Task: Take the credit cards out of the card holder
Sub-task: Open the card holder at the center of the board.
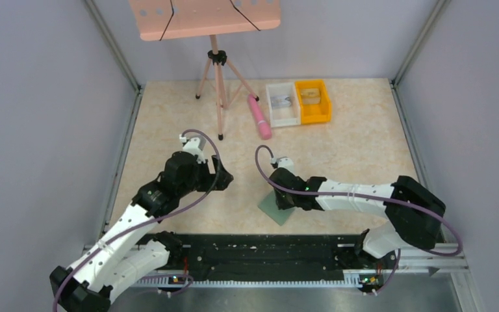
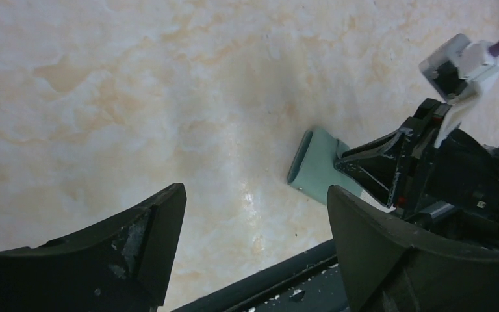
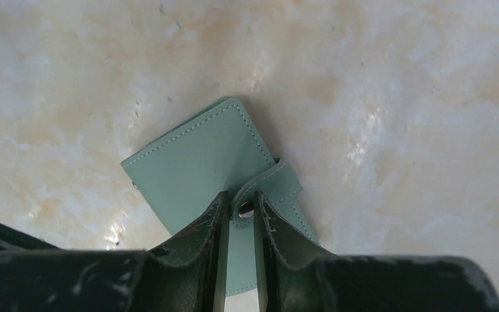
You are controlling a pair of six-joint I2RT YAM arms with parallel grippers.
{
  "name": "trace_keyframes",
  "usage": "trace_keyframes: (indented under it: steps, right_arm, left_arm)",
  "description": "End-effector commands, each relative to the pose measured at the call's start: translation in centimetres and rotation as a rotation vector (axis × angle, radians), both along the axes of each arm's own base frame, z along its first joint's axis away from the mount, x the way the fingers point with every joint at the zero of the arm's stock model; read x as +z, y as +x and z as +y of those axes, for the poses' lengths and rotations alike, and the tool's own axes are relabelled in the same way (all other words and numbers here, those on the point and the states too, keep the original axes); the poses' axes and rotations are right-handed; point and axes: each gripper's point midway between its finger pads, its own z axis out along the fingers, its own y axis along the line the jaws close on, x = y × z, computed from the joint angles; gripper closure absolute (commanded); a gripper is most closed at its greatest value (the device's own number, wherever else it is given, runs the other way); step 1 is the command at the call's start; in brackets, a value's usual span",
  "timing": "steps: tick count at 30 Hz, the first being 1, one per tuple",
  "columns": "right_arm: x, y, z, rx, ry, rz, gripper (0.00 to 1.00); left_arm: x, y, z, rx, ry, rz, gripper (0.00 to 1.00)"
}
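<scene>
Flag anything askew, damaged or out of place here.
Nothing spilled. The card holder lies closed at a slant, its snap tab pinched in the right gripper. That gripper's fingers are scuffed, black coating flaked pale. A pink tube lies on its side beside the white bin.

Cream marbled desk (image 1: 364, 143), glossy under the lights. At lower centre of the top view lies the sage-green card holder (image 1: 274, 207), folded shut, its snap tab wrapped over one edge. In the right wrist view it sits at an angle, stitching along its border. Up at the far side, a white bin (image 1: 270, 104) and an orange bin (image 1: 327, 101) stand touching, side by side. Just left of the white one lies a pink cylinder (image 1: 259, 117). Further left, a pink tripod stand (image 1: 218, 84) plants its legs on the desk.
</scene>
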Motion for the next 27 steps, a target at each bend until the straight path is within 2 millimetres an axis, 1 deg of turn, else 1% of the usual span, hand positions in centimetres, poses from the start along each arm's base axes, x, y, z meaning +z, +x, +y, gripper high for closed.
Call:
trace_keyframes:
  steps: [1, 4, 7, 9, 13, 19, 21, 27]
  right_arm:
    - [1.4, -0.8, -0.4, -0.041, 0.126, 0.012, 1.00]
    - [1.9, -0.8, -0.4, -0.053, 0.198, 0.023, 1.00]
    - [2.1, -0.7, -0.7, -0.079, 0.245, 0.030, 1.00]
    - [2.3, -0.6, -1.1, -0.101, 0.275, 0.033, 1.00]
    - [3.0, -0.7, -1.4, -0.138, 0.377, 0.047, 1.00]
    - [3.7, -0.4, -1.9, -0.194, 0.457, 0.040, 1.00]
    - [3.9, -0.3, -2.0, -0.209, 0.485, 0.039, 1.00]
    - [4.6, -0.7, -1.8, -0.218, 0.571, 0.053, 1.00]
  left_arm:
    - [-1.8, -0.6, -3.1, -0.052, -0.132, 0.109, 0.15]
    - [-3.9, -1.2, -4.2, -0.083, -0.144, 0.185, 0.16]
    - [-5.6, -1.7, -4.9, -0.089, -0.129, 0.244, 0.18]
    - [-6.3, -1.9, -5.4, -0.092, -0.128, 0.260, 0.18]
    - [-6.8, -2.4, -7.0, -0.119, -0.158, 0.257, 0.18]
    - [-9.5, -3.2, -8.4, -0.124, -0.158, 0.303, 0.18]
    - [-10.0, -3.4, -8.8, -0.136, -0.151, 0.309, 0.18]
    - [-10.7, -3.8, -10.5, -0.179, -0.140, 0.305, 0.19]
